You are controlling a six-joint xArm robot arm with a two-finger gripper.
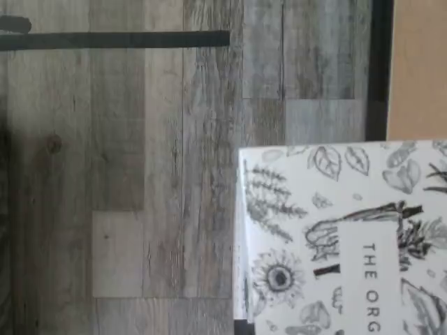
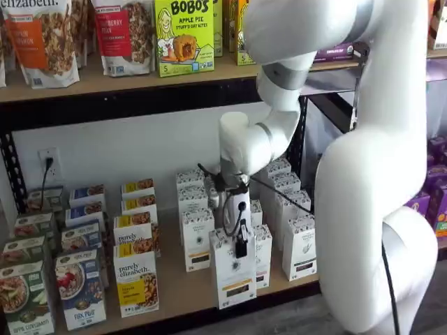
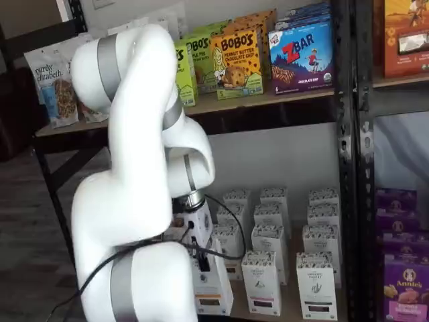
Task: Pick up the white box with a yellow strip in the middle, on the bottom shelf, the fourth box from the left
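Note:
My gripper (image 2: 241,246) is shut on the top of the white box (image 2: 234,279), a tall narrow carton with a patterned top band and a dark-yellow strip near its base. The box is held up over the front edge of the bottom shelf (image 2: 183,292), ahead of the rows of like cartons. In a shelf view from the side, the gripper (image 3: 203,260) and the box (image 3: 213,293) show low beside my white arm. The wrist view shows the box's leaf-patterned top (image 1: 342,237) over grey plank floor, with the tan shelf board (image 1: 419,70) beyond it.
Rows of like white cartons (image 2: 300,248) stand behind and right of the held one. Purely elizabeth boxes (image 2: 136,283) sit to the left. A Bobo's box (image 2: 183,35) is on the shelf above. A black upright (image 3: 345,168) and purple boxes (image 3: 405,288) lie to the right.

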